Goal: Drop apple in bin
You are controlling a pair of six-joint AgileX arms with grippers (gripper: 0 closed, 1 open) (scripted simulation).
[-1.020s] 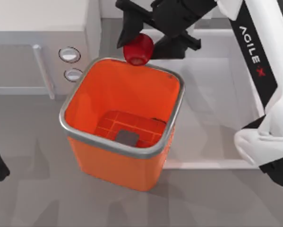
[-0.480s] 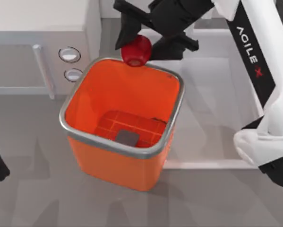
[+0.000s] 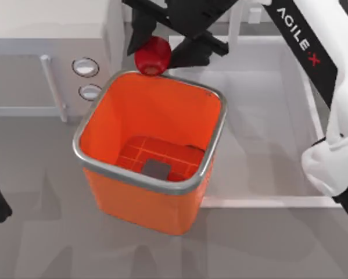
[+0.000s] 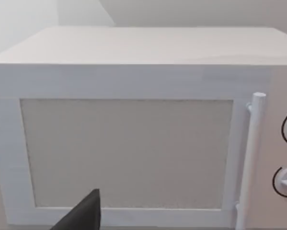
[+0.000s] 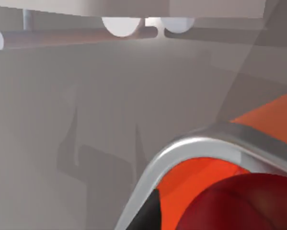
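Sitting mid-table, orange bin (image 3: 152, 145), white microwave (image 3: 46, 35) just behind to its left. Reaching in above the bin's far rim, right gripper (image 3: 156, 43), fingers clamping the apple (image 3: 152, 55). Waiting at the left edge, left arm.

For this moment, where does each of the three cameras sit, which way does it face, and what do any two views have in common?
Top view: above the table, looking down on the bright orange square plastic bin; the right gripper holds the small glossy red apple over the far rim.
Left wrist view: on the parked left arm, facing the white microwave; one dark finger of the left gripper shows.
Right wrist view: on the right arm, looking past the apple at the bin's silver rim.
Shared: apple and bin in top and right wrist views.
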